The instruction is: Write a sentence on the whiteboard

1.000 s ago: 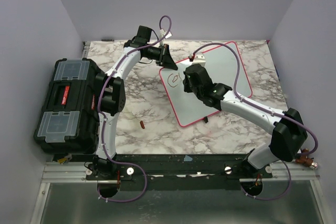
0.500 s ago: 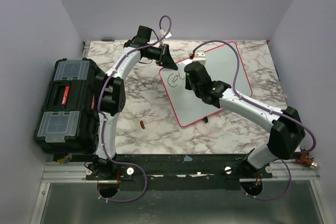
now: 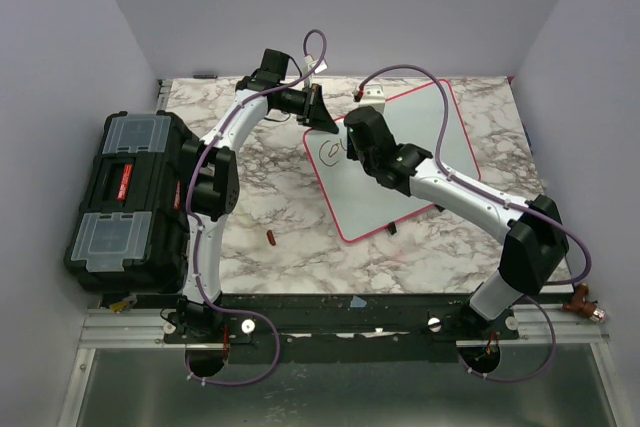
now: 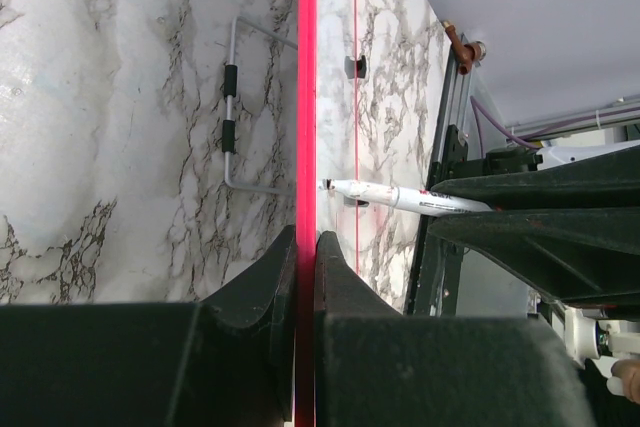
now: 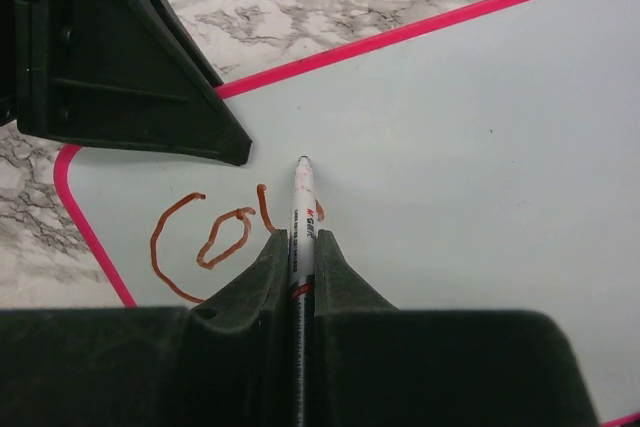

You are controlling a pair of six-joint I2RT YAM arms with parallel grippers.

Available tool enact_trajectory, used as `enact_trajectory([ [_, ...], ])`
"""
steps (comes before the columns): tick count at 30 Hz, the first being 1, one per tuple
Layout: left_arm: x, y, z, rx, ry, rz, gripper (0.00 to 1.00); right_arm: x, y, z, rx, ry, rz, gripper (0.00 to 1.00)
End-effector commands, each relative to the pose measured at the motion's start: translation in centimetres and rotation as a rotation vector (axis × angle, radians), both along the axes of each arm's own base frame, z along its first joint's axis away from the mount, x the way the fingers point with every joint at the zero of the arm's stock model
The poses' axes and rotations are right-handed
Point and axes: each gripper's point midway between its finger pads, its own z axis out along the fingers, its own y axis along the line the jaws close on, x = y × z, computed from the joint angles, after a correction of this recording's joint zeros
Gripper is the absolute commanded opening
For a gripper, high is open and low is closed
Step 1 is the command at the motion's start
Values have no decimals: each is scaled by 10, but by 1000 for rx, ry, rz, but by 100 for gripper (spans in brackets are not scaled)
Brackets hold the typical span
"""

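Note:
The whiteboard point(image 3: 400, 162), white with a pink-red rim, lies tilted on the marble table. My left gripper point(image 3: 320, 119) is shut on its far left rim, seen edge-on as a red line point(image 4: 306, 97) between the jaws. My right gripper point(image 3: 352, 152) is shut on a white marker point(image 5: 302, 209), its tip on or just above the board point(image 5: 480, 147), close to the left gripper's finger point(image 5: 130, 67). The sentence point(image 5: 215, 237) is a few red-brown strokes reading about "Cou" near the board's left corner; it also shows in the top view point(image 3: 333, 152). The marker shows in the left wrist view point(image 4: 400, 197).
A black toolbox point(image 3: 130, 202) stands at the table's left edge. A small red-brown cap point(image 3: 270, 238) lies on the marble near the front. A small dark object point(image 3: 391, 229) lies by the board's near edge. Purple cables loop over both arms.
My right gripper has moved toward the far left along the board with the marker, and the third letter has been added. The left gripper has not moved.

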Motion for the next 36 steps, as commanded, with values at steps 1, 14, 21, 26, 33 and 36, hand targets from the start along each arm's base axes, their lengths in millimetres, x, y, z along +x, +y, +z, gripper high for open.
enact_trajectory([
  [1, 5, -2, 3, 4, -162, -28, 0, 10, -3, 0, -29, -8, -26, 1],
  [14, 6, -2, 4, 4, -164, -27, 0, -7, -8, -22, -11, 53, -4, 1],
  [21, 5, -2, 3, 5, -161, -28, 0, -20, -11, -32, 1, 91, 18, 1],
  [26, 5, -2, 4, 6, -161, -27, 0, -27, -15, -36, -1, 106, 27, 1],
  [33, 4, -2, 4, 6, -157, -27, 0, -31, -25, -39, -29, 113, 4, 1],
  [36, 5, -2, 3, 8, -158, -26, 0, -32, -28, -38, -40, 112, -5, 1],
])
